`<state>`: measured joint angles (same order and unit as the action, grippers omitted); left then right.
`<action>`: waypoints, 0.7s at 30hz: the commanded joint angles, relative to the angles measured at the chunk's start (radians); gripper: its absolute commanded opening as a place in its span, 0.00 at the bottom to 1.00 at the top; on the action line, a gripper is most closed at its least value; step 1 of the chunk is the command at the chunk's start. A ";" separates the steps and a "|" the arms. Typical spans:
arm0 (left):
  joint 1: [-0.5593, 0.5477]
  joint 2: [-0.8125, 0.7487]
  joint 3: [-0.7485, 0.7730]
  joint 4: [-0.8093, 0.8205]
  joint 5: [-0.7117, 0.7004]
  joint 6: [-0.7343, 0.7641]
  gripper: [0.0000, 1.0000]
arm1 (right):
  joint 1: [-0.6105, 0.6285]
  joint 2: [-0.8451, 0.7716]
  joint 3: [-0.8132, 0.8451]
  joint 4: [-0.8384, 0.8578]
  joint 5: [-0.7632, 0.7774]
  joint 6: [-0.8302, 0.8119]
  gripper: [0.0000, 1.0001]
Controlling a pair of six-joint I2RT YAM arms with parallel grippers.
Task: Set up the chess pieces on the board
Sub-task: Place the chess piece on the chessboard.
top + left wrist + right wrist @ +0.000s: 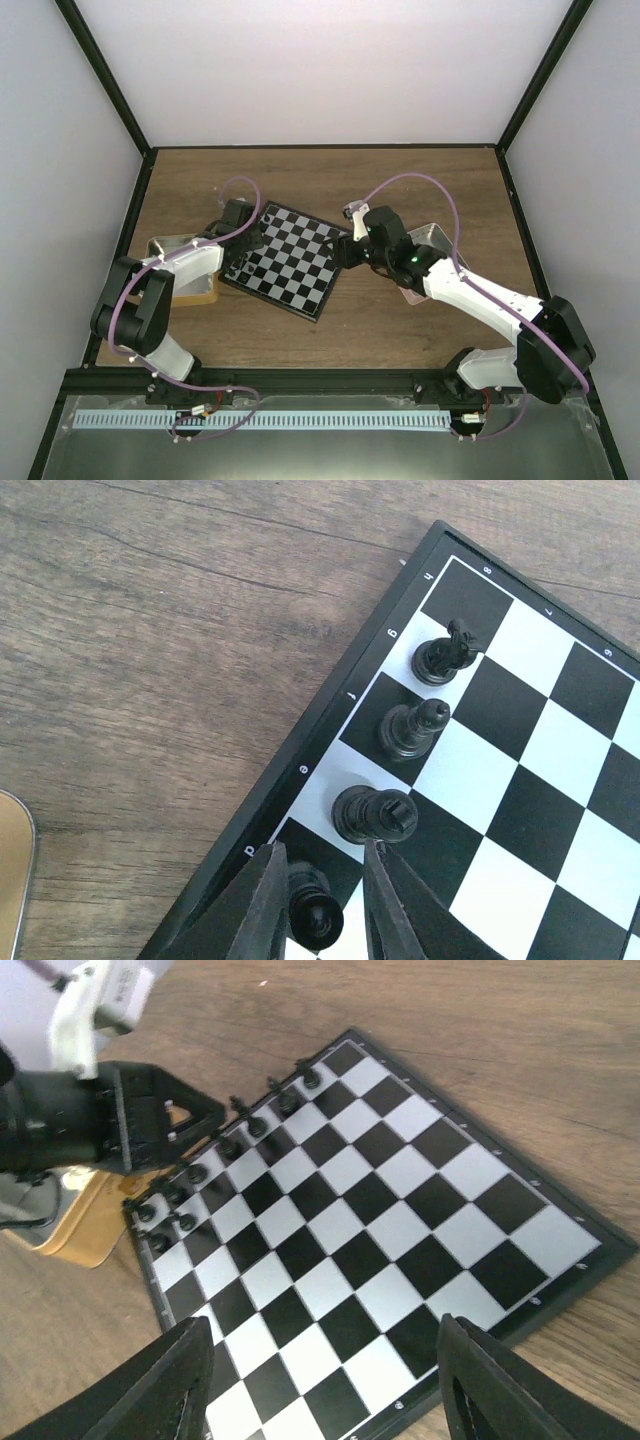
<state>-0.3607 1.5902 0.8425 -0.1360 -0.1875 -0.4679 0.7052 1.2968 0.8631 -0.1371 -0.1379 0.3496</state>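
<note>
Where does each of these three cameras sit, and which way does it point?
Top: fixed above and behind the arms, looking down on the table and board; the left arm and right arm show.
Left wrist: on the left arm, looking down at the board's corner and black pieces; the left hand flanks one.
Right wrist: on the right arm, looking across the board; the open right hand frames the bottom, the left hand opposite.
Shared: both wrist views show the black pieces.

Board point(400, 1220) middle free; black pieces point(257, 1126) line one edge.
</note>
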 commanded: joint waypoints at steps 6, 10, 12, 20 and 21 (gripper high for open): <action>0.003 -0.092 0.050 -0.054 -0.019 -0.023 0.39 | -0.007 -0.041 0.001 -0.078 0.406 0.150 0.65; 0.003 -0.161 0.072 -0.082 -0.002 -0.058 0.43 | -0.043 -0.011 0.022 -0.171 0.458 0.271 0.68; 0.004 -0.201 0.081 -0.094 0.005 -0.070 0.44 | -0.081 0.019 0.031 -0.220 0.456 0.347 0.69; 0.005 -0.370 0.101 -0.118 0.074 0.004 0.50 | -0.248 0.104 0.008 -0.268 0.377 0.455 0.65; 0.005 -0.386 0.101 -0.119 0.079 0.009 0.50 | -0.264 0.108 0.002 -0.273 0.377 0.456 0.62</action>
<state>-0.3595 1.2682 0.9188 -0.2317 -0.1520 -0.5007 0.4999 1.3945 0.8635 -0.3664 0.2367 0.7372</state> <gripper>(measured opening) 0.492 0.666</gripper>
